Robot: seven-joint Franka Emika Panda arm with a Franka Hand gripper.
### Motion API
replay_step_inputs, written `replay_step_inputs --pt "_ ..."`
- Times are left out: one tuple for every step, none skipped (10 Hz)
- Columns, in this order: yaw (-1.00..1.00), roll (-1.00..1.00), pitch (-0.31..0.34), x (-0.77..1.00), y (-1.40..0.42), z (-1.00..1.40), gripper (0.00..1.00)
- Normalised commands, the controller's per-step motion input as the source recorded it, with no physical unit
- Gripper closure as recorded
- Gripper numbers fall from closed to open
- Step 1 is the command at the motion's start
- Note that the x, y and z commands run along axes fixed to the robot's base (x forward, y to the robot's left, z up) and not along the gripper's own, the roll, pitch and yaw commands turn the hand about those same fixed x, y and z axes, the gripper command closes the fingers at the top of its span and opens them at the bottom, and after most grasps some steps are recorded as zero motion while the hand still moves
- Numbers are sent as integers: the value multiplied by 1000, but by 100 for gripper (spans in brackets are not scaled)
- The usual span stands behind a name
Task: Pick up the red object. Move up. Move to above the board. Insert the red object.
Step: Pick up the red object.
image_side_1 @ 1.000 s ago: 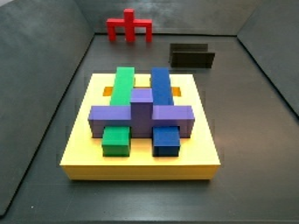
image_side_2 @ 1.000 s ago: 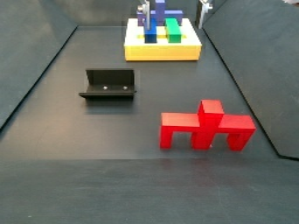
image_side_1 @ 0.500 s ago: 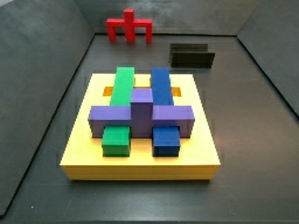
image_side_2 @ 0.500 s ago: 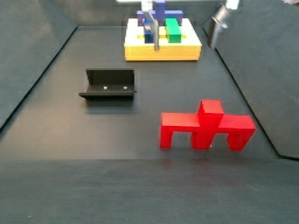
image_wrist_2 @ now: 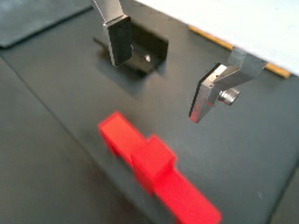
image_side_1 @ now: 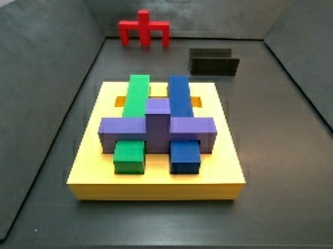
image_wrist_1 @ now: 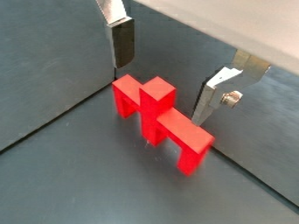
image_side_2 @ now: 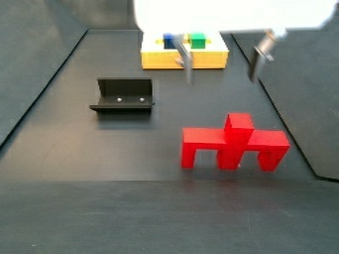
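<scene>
Red object (image_side_2: 235,146) standing on the dark desk (image_side_2: 79,189) at lower right of a side view, three legs down, stub up, close to the right wall. In the other fixed view, red object (image_side_1: 143,29) small at top centre, near the back wall, well apart from the board (image_side_1: 158,180).

Gripper (image_side_2: 223,60) at upper centre of a side view, hanging above the desk between the board (image_side_2: 184,59) and the red object; pale body blurred across the top edge, fingers (image_side_2: 260,49) pointing down. Not in view in the side view that looks along the board.

Jaws released: wide gap between the plates in both wrist views, nothing between them. Gripper (image_wrist_1: 163,73) above the red object (image_wrist_1: 160,121) in a wrist view, not touching it; piece below and between the fingers (image_wrist_1: 121,42). Gripper (image_wrist_2: 159,73) in the other wrist view likewise clear of the red object (image_wrist_2: 153,173), which is blurred there.

Fixture (image_side_2: 123,95) at centre left of a side view, open side facing the camera, two small screws visible in its base. Seen as fixture (image_side_1: 215,63) at upper right of the board-side view, and as fixture (image_wrist_2: 143,50) beyond the fingers (image_wrist_2: 212,94) in a wrist view.

Board-side view alone shows the board's load clearly: green block (image_side_1: 132,113) and blue block (image_side_1: 180,112) lying lengthwise side by side, purple block (image_side_1: 158,128) crossing over both.
</scene>
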Motion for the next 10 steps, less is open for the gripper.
replay_step_inputs --pt "-269 0 -87 -651 549 -346 0" --pt "-326 0 -41 -434 563 -303 0" --pt "-269 23 0 -51 469 -366 0" --pt "-66 47 0 143 283 -440 0" --pt "0 10 66 343 -11 -223 0" --pt "0 0 36 154 -51 -146 0" --pt "14 0 0 0 0 -157 0" --pt "66 0 0 0 -54 -91 0" --pt "109 -14 0 -23 -83 -146 0" --pt "117 -71 -27 -63 0 -220 0"
